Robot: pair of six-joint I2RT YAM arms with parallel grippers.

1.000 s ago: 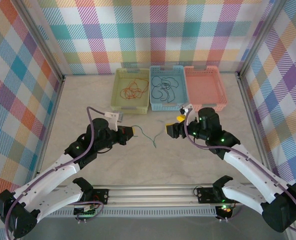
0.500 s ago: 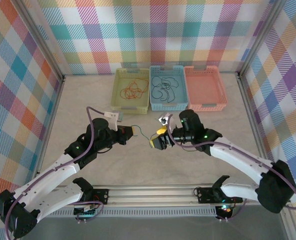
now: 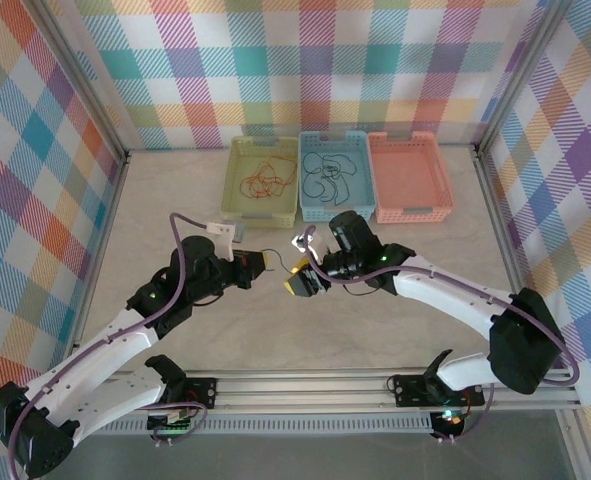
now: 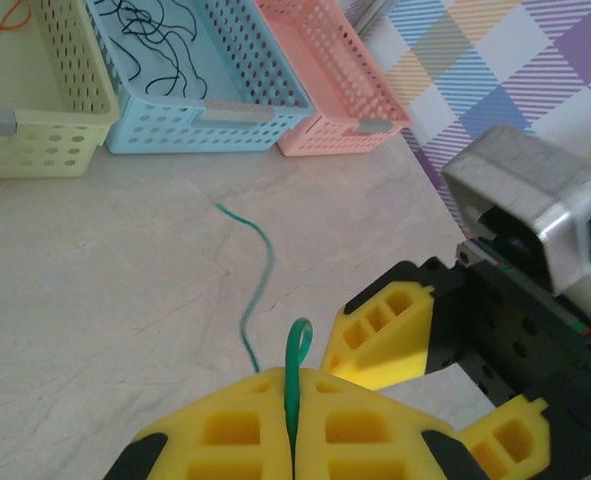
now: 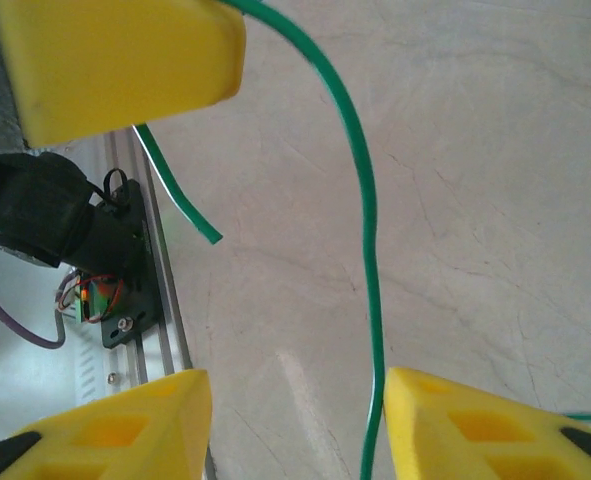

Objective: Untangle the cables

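Baskets stood in a row along the far edge of the bench: a yellow basket holding the orange cable, a blue basket holding the black cable, and a pink basket. The green cable was apart from them, near the middle of the bench, where the two tools stood close together.

The left tool was clenched on it. In the left wrist view its yellow fingers were pressed together, with a small loop of the cable standing up out of the seam. The rest of the cord ran over the bench in a loose curve toward the baskets, ending short of them.

The right tool was just beside the left one, its jaws apart. In the right wrist view the green cable came down from a finger of the left tool and passed through the gap between the right tool's fingers, close to one of them; whether it touched that finger could not be told. A short free end pointed toward the right tool.
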